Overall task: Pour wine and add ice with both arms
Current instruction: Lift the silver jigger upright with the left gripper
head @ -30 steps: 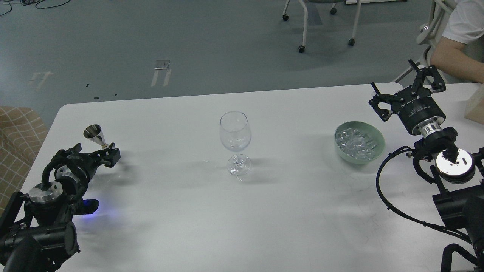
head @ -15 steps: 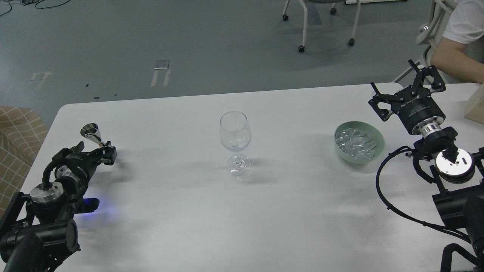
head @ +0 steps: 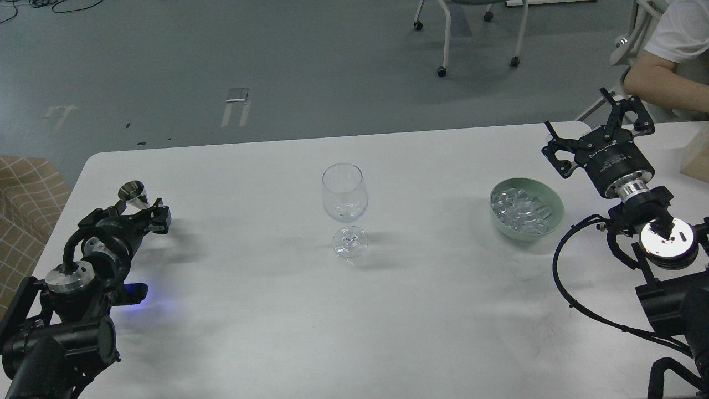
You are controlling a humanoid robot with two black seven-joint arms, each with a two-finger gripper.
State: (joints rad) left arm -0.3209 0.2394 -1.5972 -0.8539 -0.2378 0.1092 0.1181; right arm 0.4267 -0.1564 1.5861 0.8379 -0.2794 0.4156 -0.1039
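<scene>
A clear wine glass [head: 344, 206] stands upright in the middle of the white table [head: 354, 310]; any wine in it is too faint to make out. A pale green bowl [head: 526, 209] holds a heap of clear ice cubes [head: 520, 209] to the right. My left gripper [head: 147, 213] at the table's left side is shut on a small silver jigger [head: 134, 193], holding it upright just above the table. My right gripper [head: 595, 130] is open and empty, above the table's far right, behind and to the right of the bowl.
A person's arm [head: 653, 77] rests at the far right table corner. A tan box [head: 697, 158] sits at the right edge. Office chairs [head: 471, 33] stand on the floor beyond. A checked cushion [head: 22, 205] lies left of the table.
My left gripper has drawn back left and up with the jigger, which has come more upright. My right gripper has barely shifted. The person's arm has moved in a little.
</scene>
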